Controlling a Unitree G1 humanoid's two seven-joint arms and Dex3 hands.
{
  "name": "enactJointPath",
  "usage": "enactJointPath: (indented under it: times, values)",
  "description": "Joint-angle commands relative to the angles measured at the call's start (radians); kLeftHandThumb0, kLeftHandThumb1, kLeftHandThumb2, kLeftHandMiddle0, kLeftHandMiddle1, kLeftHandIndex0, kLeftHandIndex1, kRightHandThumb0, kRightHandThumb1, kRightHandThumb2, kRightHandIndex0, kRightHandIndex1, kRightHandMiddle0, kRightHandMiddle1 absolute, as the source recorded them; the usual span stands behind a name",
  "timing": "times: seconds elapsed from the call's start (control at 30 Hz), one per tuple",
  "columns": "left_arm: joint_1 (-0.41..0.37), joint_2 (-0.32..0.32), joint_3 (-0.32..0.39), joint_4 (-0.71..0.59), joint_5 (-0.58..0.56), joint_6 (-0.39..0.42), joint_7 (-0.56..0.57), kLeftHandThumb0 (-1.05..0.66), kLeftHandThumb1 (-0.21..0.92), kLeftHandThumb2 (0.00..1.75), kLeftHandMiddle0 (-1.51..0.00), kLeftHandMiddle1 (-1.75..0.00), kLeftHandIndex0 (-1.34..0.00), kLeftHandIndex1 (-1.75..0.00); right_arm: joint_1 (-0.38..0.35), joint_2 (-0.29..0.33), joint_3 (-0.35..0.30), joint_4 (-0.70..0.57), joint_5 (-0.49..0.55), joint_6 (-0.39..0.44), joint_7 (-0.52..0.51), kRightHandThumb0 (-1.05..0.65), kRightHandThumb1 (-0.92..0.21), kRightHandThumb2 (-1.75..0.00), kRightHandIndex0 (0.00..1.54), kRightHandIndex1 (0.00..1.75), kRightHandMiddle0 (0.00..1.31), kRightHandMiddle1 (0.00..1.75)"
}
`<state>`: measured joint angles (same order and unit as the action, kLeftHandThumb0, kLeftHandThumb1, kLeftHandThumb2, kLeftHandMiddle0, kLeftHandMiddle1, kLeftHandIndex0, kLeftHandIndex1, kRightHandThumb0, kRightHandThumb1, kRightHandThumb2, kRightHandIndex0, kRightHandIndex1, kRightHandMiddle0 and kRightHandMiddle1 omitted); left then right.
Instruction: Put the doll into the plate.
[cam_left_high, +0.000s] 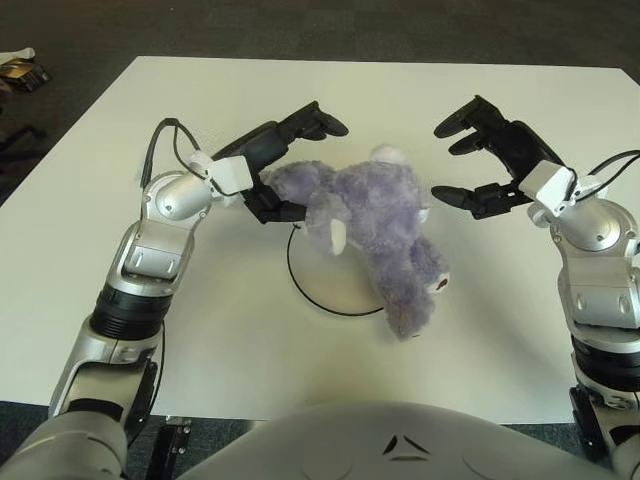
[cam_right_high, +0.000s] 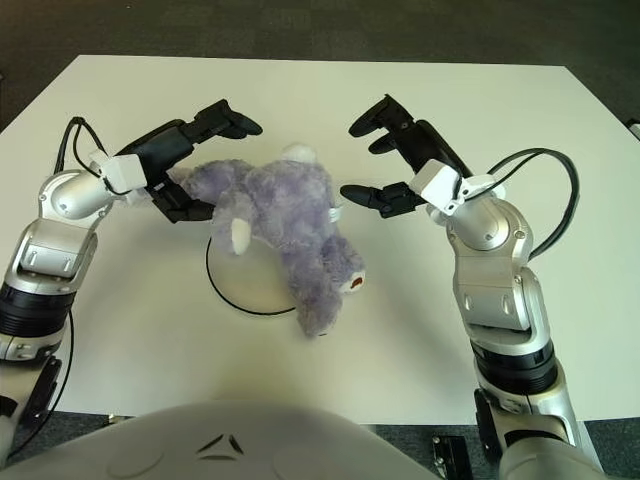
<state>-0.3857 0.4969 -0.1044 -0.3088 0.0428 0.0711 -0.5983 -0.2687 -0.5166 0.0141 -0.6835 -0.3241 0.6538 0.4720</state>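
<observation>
A grey-purple plush doll (cam_left_high: 375, 225) lies on its side across a white plate with a black rim (cam_left_high: 330, 285) in the middle of the white table; its lower body hangs over the plate's right edge. My left hand (cam_left_high: 285, 165) is at the doll's left end, fingers spread, lower fingers touching the fur but not closed around it. My right hand (cam_left_high: 470, 160) is just right of the doll, fingers spread and apart from it. The plate is mostly hidden under the doll.
The white table (cam_left_high: 250, 350) ends at the front near my body and at the far side against dark floor. Some small objects (cam_left_high: 20, 68) lie on the floor at the far left.
</observation>
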Motion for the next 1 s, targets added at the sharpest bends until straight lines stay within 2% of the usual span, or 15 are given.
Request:
enactJointPath:
  times: [0.0, 0.17, 0.2, 0.27, 0.3, 0.37, 0.43, 0.57, 0.8, 0.97]
  values:
    - [-0.025, 0.02, 0.034, -0.014, -0.027, 0.034, -0.012, -0.24, 0.09, 1.16, 0.0, -0.52, 0.0, -0.9, -0.015, -0.019, -0.026, -0.008, 0.016, 0.041, 0.012, -0.79, -0.6, -0.66, 0.13, 0.98, 0.0, 1.13]
    - [-0.046, 0.037, 0.052, -0.01, 0.002, 0.021, 0.013, -0.3, 0.1, 1.15, 0.0, -0.54, 0.0, -0.94, -0.027, -0.019, -0.068, 0.041, 0.053, 0.031, 0.015, -0.81, -0.64, -0.61, 0.14, 0.96, 0.0, 1.13]
    - [-0.061, 0.057, 0.075, -0.002, 0.007, 0.02, 0.016, -0.33, 0.11, 1.14, 0.0, -0.56, 0.0, -0.95, -0.042, 0.015, -0.105, 0.069, 0.109, 0.031, 0.018, -0.81, -0.64, -0.6, 0.14, 0.96, 0.0, 1.14]
    - [-0.081, 0.093, 0.118, 0.006, 0.011, 0.035, 0.018, -0.39, 0.13, 1.1, -0.02, -0.61, 0.0, -0.95, -0.07, 0.076, -0.175, 0.103, 0.222, 0.057, 0.031, -0.75, -0.56, -0.68, 0.16, 1.03, 0.0, 1.22]
    - [-0.087, 0.107, 0.136, 0.007, 0.013, 0.047, 0.018, -0.42, 0.13, 1.09, -0.05, -0.63, 0.0, -0.95, -0.081, 0.099, -0.204, 0.112, 0.271, 0.075, 0.038, -0.7, -0.48, -0.76, 0.17, 1.08, 0.0, 1.27]
    - [-0.091, 0.117, 0.154, 0.004, 0.021, 0.072, 0.027, -0.44, 0.14, 1.08, -0.08, -0.66, 0.0, -0.94, -0.097, 0.116, -0.249, 0.126, 0.351, 0.109, 0.056, -0.64, -0.41, -0.85, 0.17, 1.12, 0.0, 1.31]
    - [-0.091, 0.113, 0.156, 0.003, 0.028, 0.087, 0.039, -0.46, 0.14, 1.07, -0.11, -0.68, 0.0, -0.94, -0.104, 0.112, -0.272, 0.136, 0.401, 0.127, 0.066, -0.6, -0.35, -0.92, 0.18, 1.14, 0.0, 1.31]
    - [-0.125, 0.088, 0.188, 0.084, -0.016, 0.098, 0.064, -0.45, 0.17, 1.07, -0.11, -0.7, 0.0, -1.0, -0.129, 0.055, -0.308, 0.14, 0.443, 0.161, 0.063, -0.54, -0.3, -0.98, 0.17, 1.12, 0.0, 1.29]
    - [-0.16, 0.093, 0.247, 0.151, -0.11, 0.15, 0.056, -0.41, 0.24, 1.08, -0.05, -0.81, 0.0, -1.07, -0.166, -0.028, -0.291, 0.157, 0.445, 0.207, 0.038, -0.49, -0.3, -1.02, 0.1, 1.07, 0.0, 1.27]
    - [-0.174, 0.082, 0.306, 0.117, -0.148, 0.198, 0.113, -0.39, 0.31, 1.08, -0.09, -0.87, 0.0, -1.14, -0.16, -0.037, -0.279, 0.171, 0.433, 0.179, 0.001, -0.47, -0.32, -1.03, 0.08, 1.06, 0.0, 1.31]
